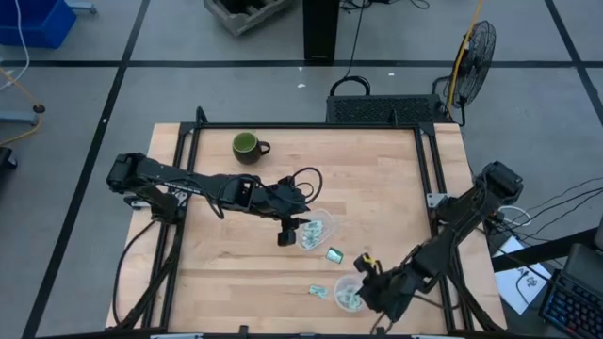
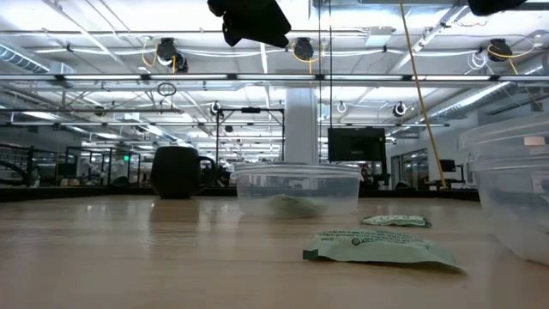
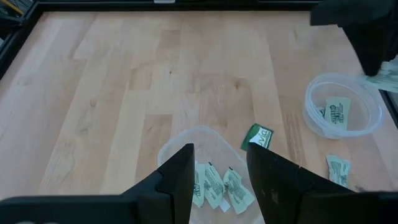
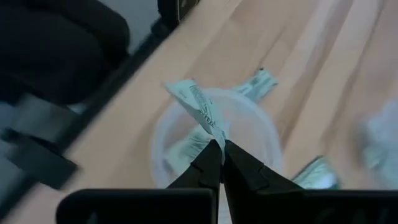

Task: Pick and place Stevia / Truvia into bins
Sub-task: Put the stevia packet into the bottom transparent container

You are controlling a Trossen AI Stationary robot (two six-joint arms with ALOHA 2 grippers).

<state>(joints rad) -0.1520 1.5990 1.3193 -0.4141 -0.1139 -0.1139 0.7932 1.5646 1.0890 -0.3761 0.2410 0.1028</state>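
My right gripper [image 4: 221, 144] is shut on a light green and white Stevia packet [image 4: 194, 102] above the near clear bin [image 4: 249, 121], which holds other packets [image 1: 349, 299]. My left gripper [image 3: 221, 152] hangs open above the second clear bin [image 3: 208, 138], near the table's middle [image 1: 318, 226]; several packets [image 3: 214, 185] lie flat on its bottom. Loose packets lie flat on the wood between the bins [image 1: 334, 253] and left of the near bin [image 1: 318, 291]. In the low view one packet [image 2: 377, 247] lies in front of the middle bin [image 2: 296, 189]. My right gripper pinches the packet by one end [image 4: 213, 132] between its two fingertips [image 4: 208, 155], coming from above. The packet is lifted clear over the near bin, and the rest of it sticks out past the fingertips.
A dark green mug [image 1: 249, 147] stands near the table's far edge, left of centre. A black metal frame [image 1: 301, 125] runs round the table top. Bare wood [image 1: 377, 179] lies between the mug and the bins.
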